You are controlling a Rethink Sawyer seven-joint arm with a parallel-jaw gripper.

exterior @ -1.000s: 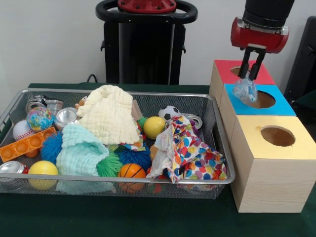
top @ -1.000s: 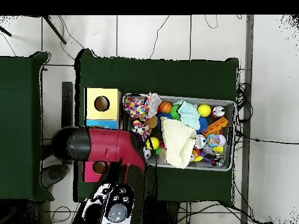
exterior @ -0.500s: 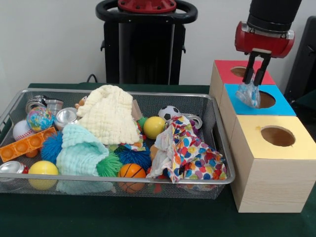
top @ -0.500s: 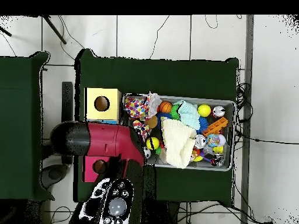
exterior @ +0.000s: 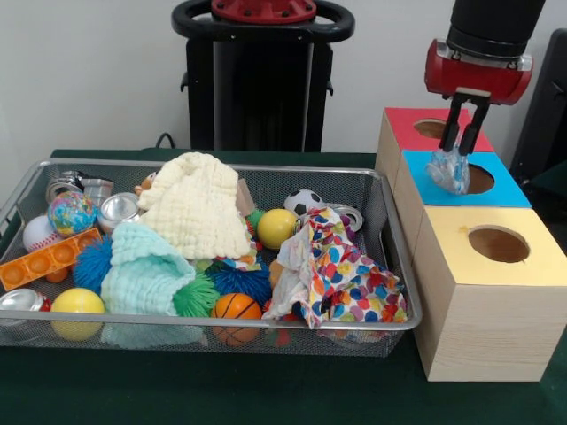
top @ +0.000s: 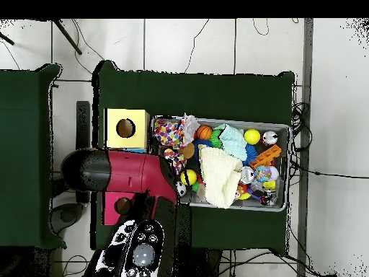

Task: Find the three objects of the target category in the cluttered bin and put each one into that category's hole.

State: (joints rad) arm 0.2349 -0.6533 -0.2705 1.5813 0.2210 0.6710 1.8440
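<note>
The jaws are pinching a crumpled, clear plastic piece (exterior: 450, 169), which is hanging from the gripper (exterior: 462, 142) directly over the blue-topped box (exterior: 461, 180), right at the near edge of its round hole (exterior: 477, 180). The red and black arm (exterior: 483, 44) is coming down from above; in the overhead view its red body (top: 133, 177) is covering this box.

The blue-topped box is sitting in a row of three wooden boxes, touching one another: a red-topped box (exterior: 425, 129) behind it and a yellow-topped box (exterior: 492, 292) in front, each showing a round hole in its lid.

Just beside the boxes, a wire mesh bin (exterior: 381, 257) is resting on the green worktop (exterior: 221, 390). Inside it, a colourful dotted cloth (exterior: 341, 279) is lying crumpled at the end nearest the boxes, with a yellow ball (exterior: 276, 227) and a small soccer ball (exterior: 304, 202) behind it. A cream cloth (exterior: 195, 208) is piled in the middle above a pale mint cloth (exterior: 142, 270), and a small basketball (exterior: 236, 307) is sitting against the front wall. At the far end from the boxes are lying an orange tray (exterior: 49, 258), a globe ball (exterior: 71, 212), several metal cans (exterior: 117, 211) and another yellow ball (exterior: 78, 303).
</note>
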